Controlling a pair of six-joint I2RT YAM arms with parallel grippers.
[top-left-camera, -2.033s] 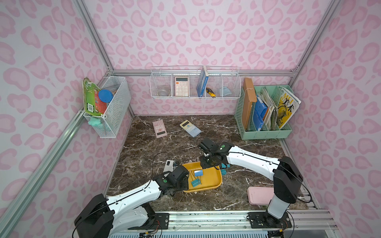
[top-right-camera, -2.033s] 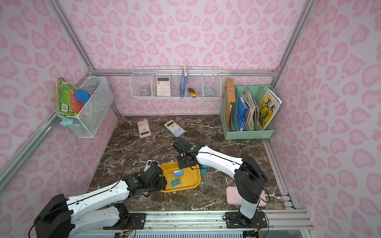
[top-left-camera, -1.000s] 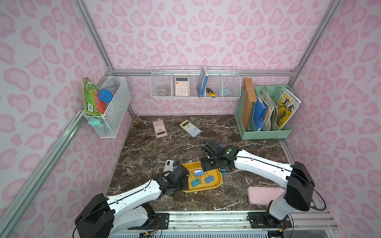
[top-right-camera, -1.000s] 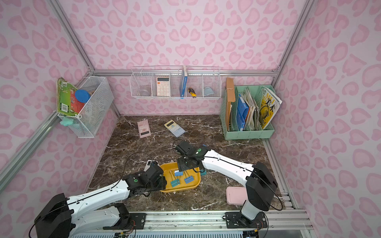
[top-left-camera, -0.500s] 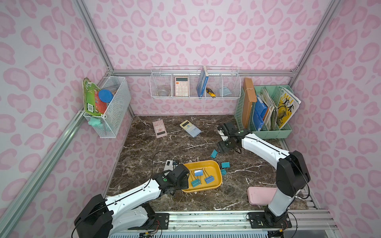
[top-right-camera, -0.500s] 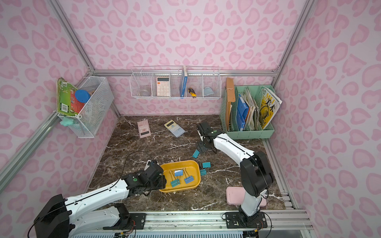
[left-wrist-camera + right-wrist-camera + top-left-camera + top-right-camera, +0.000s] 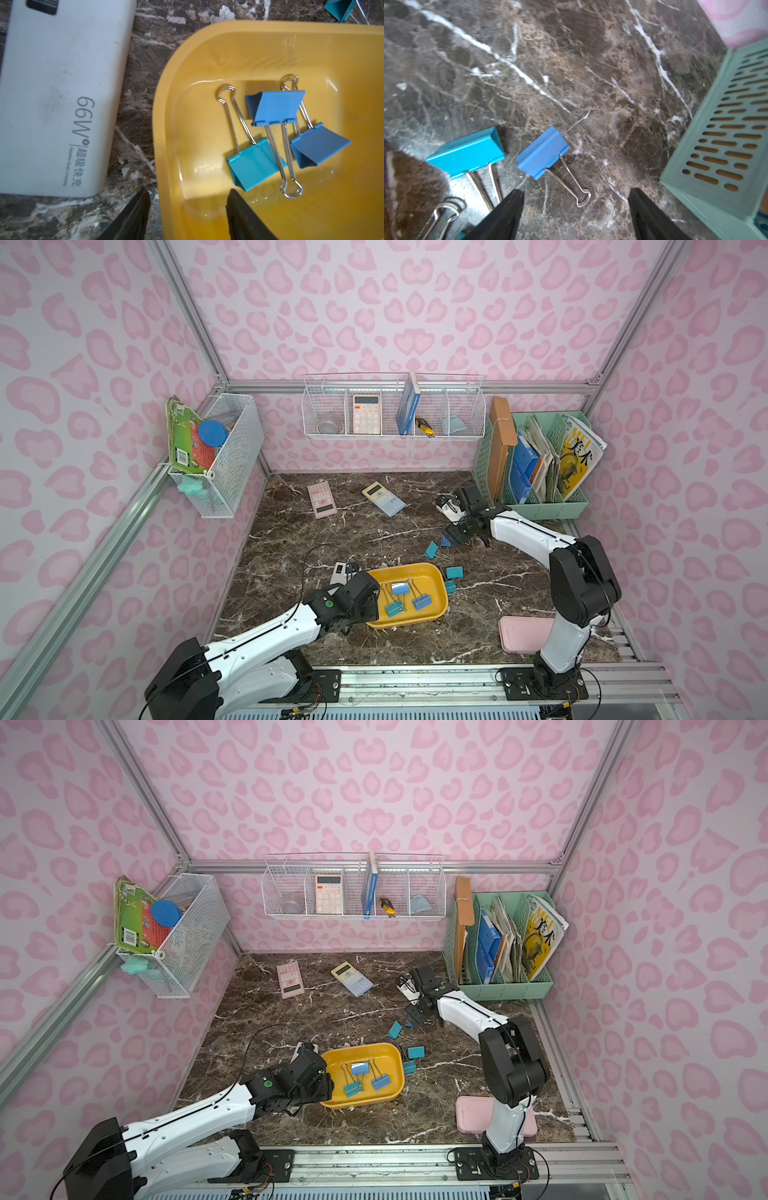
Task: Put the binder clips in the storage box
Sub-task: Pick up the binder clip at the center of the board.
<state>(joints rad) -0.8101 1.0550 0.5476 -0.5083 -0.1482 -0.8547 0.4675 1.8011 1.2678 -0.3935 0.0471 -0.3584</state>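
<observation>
The yellow storage box (image 7: 419,574) (image 7: 374,1052) (image 7: 166,124) lies on the marble near the front, with three binder clips (image 7: 400,588) (image 7: 274,106) in it. My left gripper (image 7: 372,609) (image 7: 326,1090) (image 7: 187,193) stands open astride the box's left wall, one finger outside and one inside. Further back, my right gripper (image 7: 451,537) (image 7: 417,1017) (image 7: 575,199) hangs open and empty just above a blue clip (image 7: 544,152), beside a teal clip (image 7: 431,549) (image 7: 467,153). Two more teal clips (image 7: 454,572) lie by the box's right side.
A white power bank (image 7: 338,571) (image 7: 52,93) lies left of the box. The mint-green file organizer (image 7: 540,506) (image 7: 726,135) stands close to the right gripper. A flat pink box (image 7: 523,632) lies front right. Two calculators (image 7: 322,499) (image 7: 383,498) lie at the back.
My right gripper left the storage box, where a third clip now lies, and swung back right over the loose clips on the marble. The left arm has not moved.
</observation>
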